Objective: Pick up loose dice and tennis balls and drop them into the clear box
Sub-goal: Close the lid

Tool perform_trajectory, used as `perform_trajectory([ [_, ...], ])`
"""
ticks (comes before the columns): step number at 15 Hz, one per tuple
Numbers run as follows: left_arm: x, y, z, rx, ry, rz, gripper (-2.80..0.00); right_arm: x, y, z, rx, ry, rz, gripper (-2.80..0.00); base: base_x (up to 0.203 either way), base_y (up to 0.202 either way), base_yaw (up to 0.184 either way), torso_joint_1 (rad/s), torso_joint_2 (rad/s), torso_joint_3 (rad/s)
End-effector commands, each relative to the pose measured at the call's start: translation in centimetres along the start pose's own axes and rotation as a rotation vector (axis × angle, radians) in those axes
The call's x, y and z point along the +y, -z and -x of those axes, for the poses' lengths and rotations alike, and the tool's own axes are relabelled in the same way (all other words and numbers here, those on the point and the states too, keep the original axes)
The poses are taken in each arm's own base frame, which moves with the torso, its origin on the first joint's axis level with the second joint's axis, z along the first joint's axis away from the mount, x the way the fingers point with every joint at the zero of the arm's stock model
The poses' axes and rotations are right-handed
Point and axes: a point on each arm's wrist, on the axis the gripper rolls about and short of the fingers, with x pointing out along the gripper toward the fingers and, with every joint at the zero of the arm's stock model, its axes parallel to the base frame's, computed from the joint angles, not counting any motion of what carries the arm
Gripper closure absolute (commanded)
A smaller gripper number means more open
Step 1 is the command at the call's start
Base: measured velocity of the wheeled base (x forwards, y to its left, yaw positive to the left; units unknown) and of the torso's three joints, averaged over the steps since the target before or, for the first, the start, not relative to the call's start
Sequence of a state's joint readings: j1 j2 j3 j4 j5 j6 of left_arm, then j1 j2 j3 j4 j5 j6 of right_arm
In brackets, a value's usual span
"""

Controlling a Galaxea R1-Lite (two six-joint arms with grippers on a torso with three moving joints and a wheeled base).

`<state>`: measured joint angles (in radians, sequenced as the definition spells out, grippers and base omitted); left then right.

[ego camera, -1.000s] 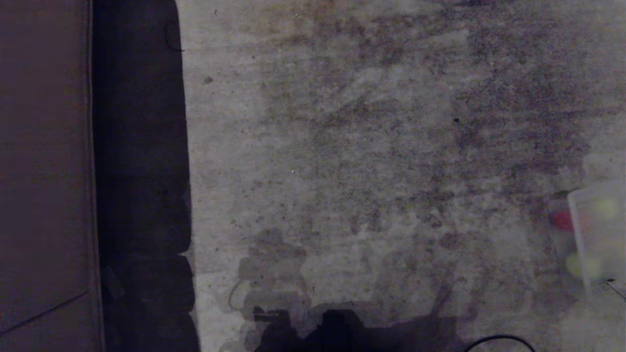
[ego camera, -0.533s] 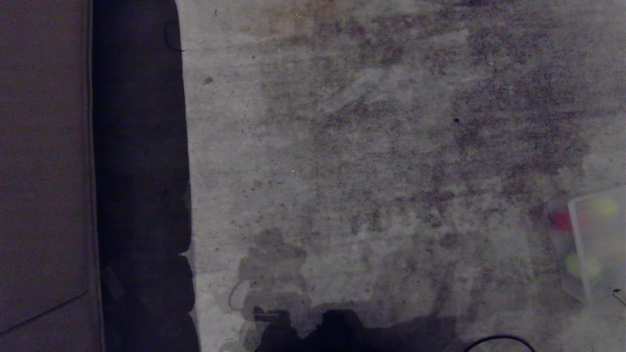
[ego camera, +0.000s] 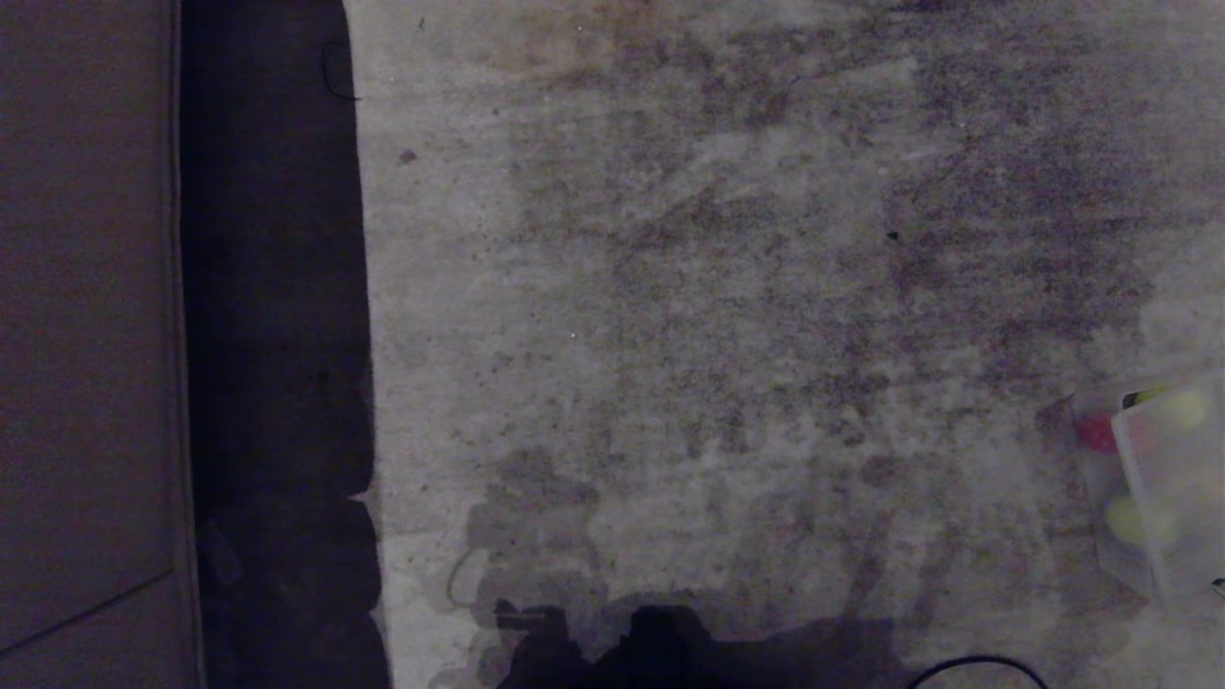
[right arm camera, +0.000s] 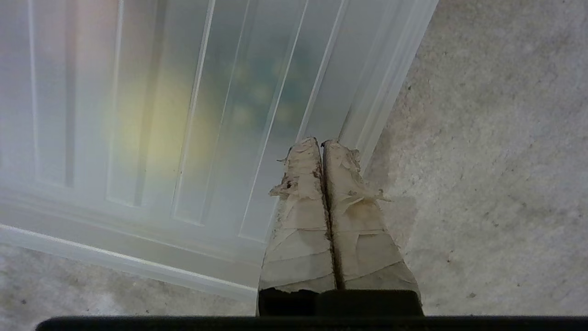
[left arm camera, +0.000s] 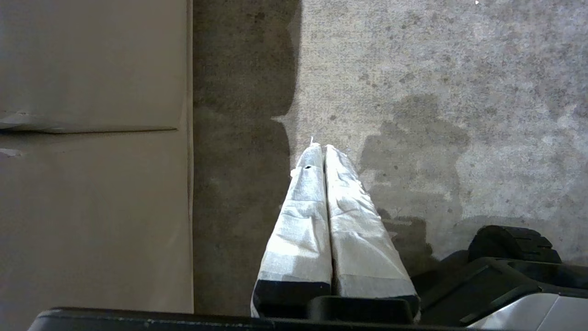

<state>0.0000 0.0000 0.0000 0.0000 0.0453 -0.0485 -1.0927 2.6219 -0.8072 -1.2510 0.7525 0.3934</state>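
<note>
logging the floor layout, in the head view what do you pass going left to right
brown panel → dark shadow strip → stained concrete floor → red die → ribbed translucent lid over the clear box

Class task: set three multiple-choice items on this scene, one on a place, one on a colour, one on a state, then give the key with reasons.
1. Where in the head view is the clear box?
A. right edge B. left edge C. top centre
2. What colour is the die seen through its wall?
A. blue B. red C. white
3. How do the right gripper's fingers stand?
A. wide apart B. gripping a ball C. pressed together, holding nothing

Key: 1 A, it sits at the right border. 2 B, a red blur shows there. 3 C, the taped tips meet over the ribbed panel.
</note>
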Motion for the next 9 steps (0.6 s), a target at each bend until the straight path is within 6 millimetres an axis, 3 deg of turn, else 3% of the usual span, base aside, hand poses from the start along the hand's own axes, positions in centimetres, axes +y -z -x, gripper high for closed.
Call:
perform_trajectory([
  [1,0.00,0.04,-0.02,0.003,-0.001,0.000,0.00,0.07,0.26,-0.30,0.006,-0.009,0.002,0.00,0.000,0.000,0.000,0.000,0.00,0.000],
  [9,0.00,0.04,-0.02,0.003,-0.001,0.000,0.00,0.88,1.00,-1.17,0.036,-0.028,0.008,0.00,0.000,0.000,0.000,0.000,0.00,0.000],
])
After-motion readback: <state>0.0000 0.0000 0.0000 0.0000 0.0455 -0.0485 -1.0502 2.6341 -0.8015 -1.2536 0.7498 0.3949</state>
